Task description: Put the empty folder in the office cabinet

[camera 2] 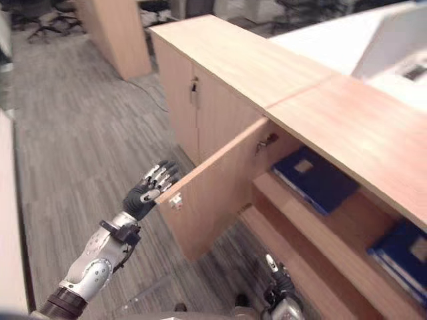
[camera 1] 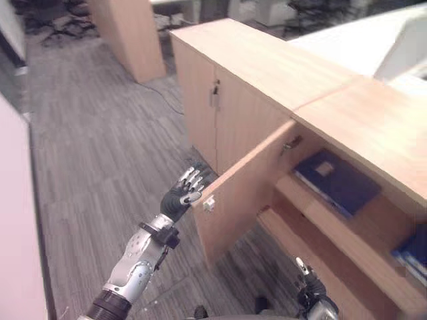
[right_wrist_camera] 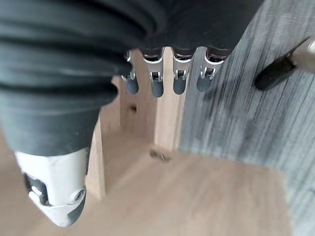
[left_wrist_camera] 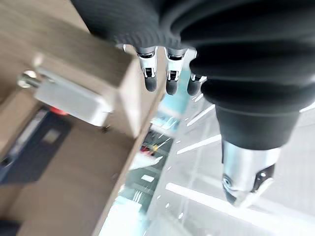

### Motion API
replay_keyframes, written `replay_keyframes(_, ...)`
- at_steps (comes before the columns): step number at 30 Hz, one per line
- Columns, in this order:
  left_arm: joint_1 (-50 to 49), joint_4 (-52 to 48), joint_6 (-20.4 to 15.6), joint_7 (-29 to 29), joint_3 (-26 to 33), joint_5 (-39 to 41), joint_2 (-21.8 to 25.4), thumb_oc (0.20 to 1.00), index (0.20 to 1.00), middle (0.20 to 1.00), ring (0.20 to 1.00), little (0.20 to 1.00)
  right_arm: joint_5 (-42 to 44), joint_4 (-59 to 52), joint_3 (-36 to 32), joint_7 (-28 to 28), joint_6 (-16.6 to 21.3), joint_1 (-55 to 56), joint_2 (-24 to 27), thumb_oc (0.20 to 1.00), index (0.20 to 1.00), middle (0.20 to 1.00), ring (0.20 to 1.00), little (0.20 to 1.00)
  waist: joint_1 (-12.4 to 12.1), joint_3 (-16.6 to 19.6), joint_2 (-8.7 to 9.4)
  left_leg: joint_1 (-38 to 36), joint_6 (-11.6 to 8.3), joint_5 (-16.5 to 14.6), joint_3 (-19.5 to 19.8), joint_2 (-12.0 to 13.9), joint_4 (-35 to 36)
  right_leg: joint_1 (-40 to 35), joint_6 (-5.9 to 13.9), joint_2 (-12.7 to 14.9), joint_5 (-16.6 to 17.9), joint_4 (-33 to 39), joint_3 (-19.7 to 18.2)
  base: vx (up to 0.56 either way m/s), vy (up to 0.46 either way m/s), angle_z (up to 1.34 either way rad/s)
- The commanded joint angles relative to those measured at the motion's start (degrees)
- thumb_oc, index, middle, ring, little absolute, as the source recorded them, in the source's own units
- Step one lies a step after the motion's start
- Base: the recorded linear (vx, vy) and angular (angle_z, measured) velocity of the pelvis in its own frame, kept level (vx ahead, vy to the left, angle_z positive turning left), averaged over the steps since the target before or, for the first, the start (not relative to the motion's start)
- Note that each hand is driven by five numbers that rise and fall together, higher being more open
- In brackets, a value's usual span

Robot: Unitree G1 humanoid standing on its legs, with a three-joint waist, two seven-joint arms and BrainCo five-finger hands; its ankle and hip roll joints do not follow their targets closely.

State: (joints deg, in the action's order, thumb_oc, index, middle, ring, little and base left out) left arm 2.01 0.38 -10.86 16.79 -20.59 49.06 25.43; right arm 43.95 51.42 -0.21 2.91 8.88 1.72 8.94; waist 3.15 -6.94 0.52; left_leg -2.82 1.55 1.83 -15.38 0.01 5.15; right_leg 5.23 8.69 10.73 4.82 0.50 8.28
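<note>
A dark blue folder (camera 1: 337, 181) lies flat on the upper shelf (camera 1: 347, 223) of the open wooden office cabinet (camera 1: 373, 127), at about three o'clock in the head views. A second blue folder (camera 2: 403, 257) rests further along the same shelf toward four o'clock, well apart from the first.

The cabinet door (camera 1: 243, 190) stands swung outward over the grey carpet (camera 1: 100, 153), a small silver latch (camera 1: 209, 204) at its free edge. The left hand (camera 1: 183, 193), near the centre of the frame, has its fingers (left_wrist_camera: 150, 78) straight and relaxed against the outer face of that free edge, grasping nothing.

The right hand (camera 1: 308, 280) shows low at five o'clock, in front of the lower shelf (camera 1: 313, 257); its fingers (right_wrist_camera: 157, 83) hang straight and empty, clear of the woodwork.

A neighbouring closed cabinet (camera 1: 220, 100) adjoins at twelve o'clock, and a separate wooden unit (camera 1: 130, 33) stands at eleven o'clock.
</note>
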Motion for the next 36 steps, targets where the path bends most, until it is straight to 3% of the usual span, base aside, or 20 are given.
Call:
replay_keyframes(1, 1.28, -1.65, -0.84, -0.17, -0.67, -0.50, -2.33, 1.000, 1.000, 1.000, 1.000, 1.000, 2.41, -4.19, 0.35, 1.01, 3.40, -2.18, 1.28, 1.000, 1.000, 1.000, 1.000, 1.000, -0.75, -1.46, -1.02, -0.48, -3.22, -3.57, -1.58, 3.64, -1.28, -1.00, 3.97, 6.44, -1.04, -8.90, 11.82, -0.18, -0.013, -1.19)
replay_keyframes(4, -0.17, -2.18, -0.73, -0.46, 1.47, -0.60, -2.06, 1.000, 1.000, 1.000, 1.000, 1.000, 2.66, -5.35, 0.55, 1.23, 3.75, -2.12, 1.25, 1.000, 1.000, 1.000, 1.000, 1.000, -1.54, -1.17, -0.73, -0.20, -3.14, -3.48, -5.26, 4.68, -2.95, -3.55, 3.21, 7.71, -3.21, -11.96, 14.92, -0.11, -0.047, -0.85)
replay_keyframes(8, -1.66, -2.28, -0.13, -0.39, 2.66, -0.28, -2.97, 1.000, 1.000, 1.000, 1.000, 1.000, 3.95, -6.06, -0.41, 1.42, 4.11, -1.94, 1.23, 1.000, 1.000, 1.000, 1.000, 1.000, -2.75, 0.17, 0.24, 0.58, -3.39, -2.92, -8.33, 4.49, -3.88, -7.66, 3.79, 7.49, -3.35, -8.46, 16.32, -0.04, -0.073, -0.49)
replay_keyframes(10, -2.36, -1.08, 0.21, -0.77, 2.78, 0.34, -4.61, 1.000, 1.000, 1.000, 1.000, 1.000, 5.77, -7.36, -1.08, 1.48, 4.25, -0.51, 1.47, 1.000, 1.000, 1.000, 1.000, 1.000, -2.18, 0.68, -0.14, 0.30, -4.06, -2.39, -8.42, 4.83, -4.27, -8.53, 3.40, 5.91, -4.31, -5.40, 14.90, 0.06, -0.182, -0.75)
replay_keyframes(12, -3.04, 2.33, 0.54, -1.56, 1.64, -0.26, -6.60, 1.000, 1.000, 1.000, 1.000, 1.000, 4.36, -9.58, -0.29, 2.01, 4.00, 0.22, 3.59, 1.000, 1.000, 1.000, 1.000, 1.000, 0.45, 0.00, -1.57, -0.87, -5.39, -0.79, -9.39, 6.07, -3.11, -9.70, 2.57, 2.89, -4.68, -0.63, 13.13, 0.01, -0.195, -0.26)
replay_keyframes(17, -3.13, 3.89, 0.77, -1.81, 0.65, -2.01, -7.08, 1.000, 1.000, 1.000, 1.000, 1.000, 3.90, -9.41, -0.49, 2.44, 4.06, 0.06, 4.98, 1.000, 1.000, 1.000, 1.000, 1.000, 1.57, -0.67, -2.44, -1.58, -6.13, 0.03, -10.40, 7.06, -2.75, -10.05, 2.04, 1.45, -4.91, 0.91, 11.65, -0.01, -0.070, -0.33)
replay_keyframes(22, -2.74, 5.38, 1.84, -1.53, -2.16, -3.32, -8.42, 1.000, 1.000, 1.000, 1.000, 1.000, 3.42, -9.45, 0.11, 2.72, 3.83, 0.70, 6.33, 1.000, 1.000, 1.000, 1.000, 1.000, 4.66, -1.02, -4.05, -3.28, -7.71, 1.12, -13.03, 9.74, -3.92, -10.93, 0.67, -1.24, -5.75, 2.44, 8.39, 0.00, -0.090, -0.31)
replay_keyframes(28, -1.95, 6.64, 1.84, -2.09, -2.87, -3.47, -9.33, 1.000, 1.000, 1.000, 1.000, 1.000, 3.52, -8.99, 0.88, 2.50, 3.81, 1.37, 6.09, 1.000, 1.000, 1.000, 1.000, 1.000, 6.35, -1.08, -4.14, -3.30, -9.16, 2.12, -15.13, 12.63, -6.57, -11.24, -0.37, -3.13, -6.50, 3.26, 6.15, -0.01, -0.105, -0.22)
replay_keyframes(32, -1.36, 7.68, 1.42, -3.16, -2.32, -2.74, -10.01, 1.000, 1.000, 1.000, 1.000, 1.000, 3.61, -8.77, 1.78, 2.42, 3.75, 1.28, 6.22, 1.000, 1.000, 1.000, 1.000, 1.000, 7.00, -1.39, -3.44, -2.33, -10.27, 2.65, -12.89, 14.44, -9.07, -10.81, -1.45, -4.31, -7.38, 2.90, 3.52, -0.01, -0.093, -0.35)
replay_keyframes(33, -1.15, 7.87, 1.04, -3.66, -2.00, -2.84, -9.84, 1.000, 1.000, 1.000, 1.000, 1.000, 3.42, -8.54, 2.16, 2.38, 3.74, 0.96, 6.32, 1.000, 1.000, 1.000, 1.000, 1.000, 6.60, -1.52, -3.25, -1.40, -10.31, 3.28, -10.50, 14.46, -10.72, -10.31, -1.71, -4.80, -7.35, 2.85, 2.18, 0.01, -0.045, -0.49)
replay_keyframes(34, -0.93, 8.31, 0.25, -4.84, -1.21, -3.56, -9.47, 1.000, 1.000, 1.000, 1.000, 1.000, 3.35, -8.56, 2.74, 2.58, 3.98, 0.46, 6.60, 1.000, 1.000, 1.000, 1.000, 1.000, 4.85, -1.96, -2.42, 0.86, -9.18, 2.45, -0.95, 11.66, -12.26, -9.90, -1.92, -4.87, -7.33, 2.85, -0.43, 0.01, -0.044, -0.67)
replay_keyframes(35, -0.93, 8.32, 0.25, -4.84, -1.20, -3.56, -9.47, 1.000, 1.000, 1.000, 1.000, 1.000, 3.35, -8.56, 2.74, 2.58, 3.98, 0.46, 6.60, 1.000, 1.000, 1.000, 1.000, 1.000, 4.86, -1.88, -2.43, 0.96, -9.18, 2.47, -0.94, 11.65, -12.26, -9.80, -1.92, -4.86, -7.33, 2.83, -0.42, 0.06, -0.047, -1.06)
replay_keyframes(36, -0.75, 9.15, -0.23, -5.83, -0.45, -4.61, -9.33, 1.000, 1.000, 1.000, 1.000, 1.000, 3.41, -8.78, 3.03, 2.67, 3.97, 0.27, 6.51, 1.000, 1.000, 1.000, 1.000, 1.000, 3.39, -1.94, -1.56, 2.06, -8.06, -0.23, 5.46, 9.11, -11.45, -9.76, -1.84, -4.60, -7.47, 2.61, -2.52, 0.16, -0.037, -1.22)
